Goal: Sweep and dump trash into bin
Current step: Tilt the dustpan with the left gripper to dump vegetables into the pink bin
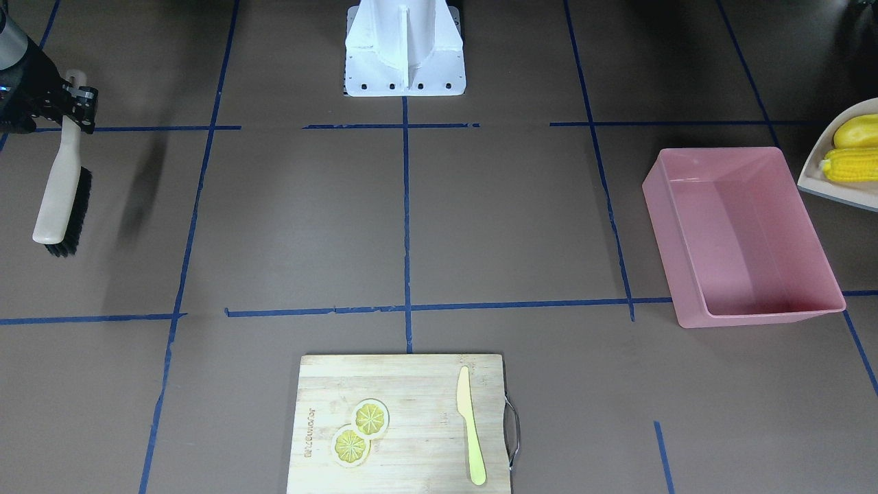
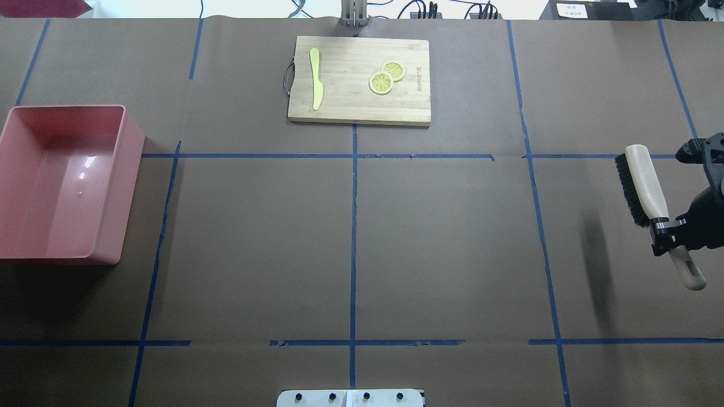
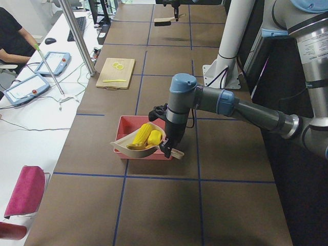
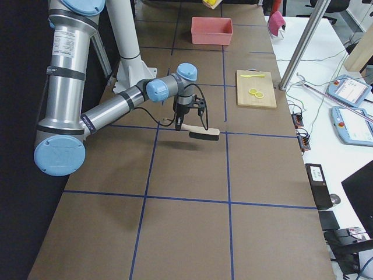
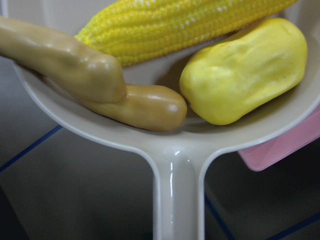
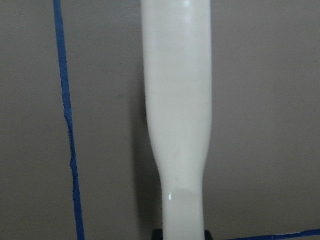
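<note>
A beige dustpan (image 3: 123,148) hangs in the air at the outer end of the pink bin (image 3: 128,122), level, at the left gripper (image 3: 166,146); I cannot tell the grip. In it lie the corn cob (image 5: 175,25), the yellow lump (image 5: 245,70) and the tan ginger root (image 5: 90,75). The pan's handle (image 5: 177,190) runs toward the left wrist camera. The bin (image 1: 669,233) has nothing in it. My right gripper (image 2: 670,229) is shut on the handle of a black-bristled brush (image 2: 642,183), held above the table far from the bin.
A wooden cutting board (image 2: 350,107) lies at the far middle edge with a yellow-green knife (image 2: 315,79) and two lemon slices (image 2: 387,77). The robot's white base (image 1: 405,55) stands at the near middle. Blue tape lines cross the brown table.
</note>
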`<state>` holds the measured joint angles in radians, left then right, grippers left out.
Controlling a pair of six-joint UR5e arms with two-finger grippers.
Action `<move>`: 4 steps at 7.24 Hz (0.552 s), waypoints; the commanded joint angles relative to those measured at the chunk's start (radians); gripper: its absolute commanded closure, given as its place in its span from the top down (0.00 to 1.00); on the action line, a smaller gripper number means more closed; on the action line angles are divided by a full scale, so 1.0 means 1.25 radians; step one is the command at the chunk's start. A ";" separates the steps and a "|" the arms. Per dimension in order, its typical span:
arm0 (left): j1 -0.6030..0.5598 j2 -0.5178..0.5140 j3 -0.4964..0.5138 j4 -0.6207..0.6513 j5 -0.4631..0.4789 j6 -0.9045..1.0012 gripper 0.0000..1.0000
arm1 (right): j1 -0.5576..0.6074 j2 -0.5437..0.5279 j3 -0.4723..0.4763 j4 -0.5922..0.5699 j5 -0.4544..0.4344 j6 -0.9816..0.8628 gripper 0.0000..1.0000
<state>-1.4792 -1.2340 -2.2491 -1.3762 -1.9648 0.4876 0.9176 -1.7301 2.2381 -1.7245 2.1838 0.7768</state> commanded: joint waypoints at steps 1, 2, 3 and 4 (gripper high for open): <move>0.081 -0.006 -0.080 0.130 0.122 0.014 0.00 | 0.001 -0.010 -0.030 0.056 0.002 0.002 0.03; 0.128 -0.006 -0.091 0.153 0.164 0.014 0.00 | 0.001 -0.026 -0.057 0.108 0.003 0.002 0.03; 0.154 -0.012 -0.093 0.183 0.226 0.015 0.00 | 0.003 -0.039 -0.082 0.159 0.037 0.003 0.03; 0.170 -0.032 -0.103 0.230 0.257 0.015 0.00 | 0.005 -0.052 -0.099 0.202 0.051 0.004 0.03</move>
<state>-1.3011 -1.2525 -2.3638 -1.1509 -1.7047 0.5055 0.9213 -1.7750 2.1450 -1.5422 2.2204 0.7806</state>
